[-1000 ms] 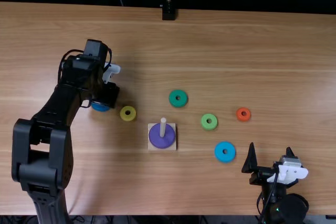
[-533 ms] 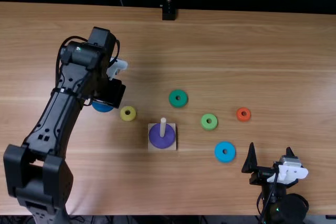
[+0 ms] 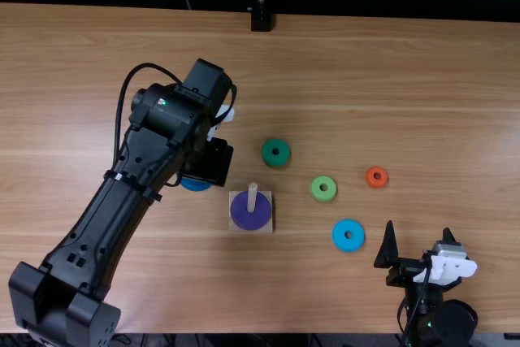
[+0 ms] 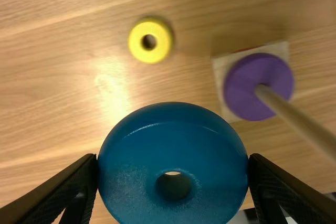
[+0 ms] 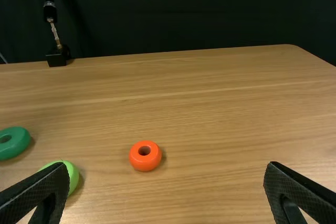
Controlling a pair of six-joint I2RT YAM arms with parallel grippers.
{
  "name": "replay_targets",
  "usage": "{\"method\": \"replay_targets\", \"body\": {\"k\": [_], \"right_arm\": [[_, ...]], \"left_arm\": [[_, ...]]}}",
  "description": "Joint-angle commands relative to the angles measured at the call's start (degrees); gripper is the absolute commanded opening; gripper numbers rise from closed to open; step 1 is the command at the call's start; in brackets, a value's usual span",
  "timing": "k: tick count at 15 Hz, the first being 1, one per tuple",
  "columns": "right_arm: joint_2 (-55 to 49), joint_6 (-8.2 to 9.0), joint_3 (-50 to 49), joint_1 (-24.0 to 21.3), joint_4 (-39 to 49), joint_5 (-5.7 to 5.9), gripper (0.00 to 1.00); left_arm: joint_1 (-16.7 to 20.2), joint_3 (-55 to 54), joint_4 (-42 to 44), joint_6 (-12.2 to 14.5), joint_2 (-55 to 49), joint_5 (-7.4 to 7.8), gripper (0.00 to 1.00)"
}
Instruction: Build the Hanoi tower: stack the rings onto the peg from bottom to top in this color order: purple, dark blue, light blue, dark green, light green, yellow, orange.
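The purple ring (image 3: 250, 210) lies around the peg (image 3: 253, 194) on its square base. Just up and left of it in the top view is my left gripper (image 3: 197, 178), holding the dark blue ring (image 3: 195, 185). In the left wrist view my left gripper (image 4: 173, 169) is shut on the dark blue ring (image 4: 173, 129), raised over the table beside the peg. My right gripper (image 3: 420, 241) stands open at the lower right; in the right wrist view nothing is between the fingers of my right gripper (image 5: 167, 184).
Loose on the table lie the dark green (image 3: 276, 152), light green (image 3: 323, 188), light blue (image 3: 348, 235) and orange (image 3: 377, 177) rings. The yellow ring (image 4: 150, 40) lies left of the peg base. A black stand (image 3: 261, 20) is at the far edge.
My left gripper has moved right, toward the peg, with the dark blue ring in it, and now covers the yellow ring's spot in the top view. The right arm has kept still.
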Motion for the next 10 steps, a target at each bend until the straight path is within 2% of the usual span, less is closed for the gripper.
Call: {"method": "replay_targets", "body": {"k": [1,5,7,10], "right_arm": [[-0.68,0.21,-1.91,-0.36,-0.59,0.14,1.00],[-0.68,0.21,-1.91,-0.36,-0.59,0.14,1.00],[-0.68,0.21,-1.91,-0.36,-0.59,0.14,1.00],[-0.68,0.21,-1.91,-0.36,-0.59,0.14,1.00]], "left_arm": [[-1.40,3.65,-0.97,-4.12,-2.57,0.14,0.00],[-4.39,9.36,-4.03,-7.08,-2.30,0.14,0.00],[-6.06,11.47,-4.24,-10.03,-2.04,0.14,0.00],[-8.34,13.23,-4.24,-10.98,-1.95,0.14,0.00]]}}
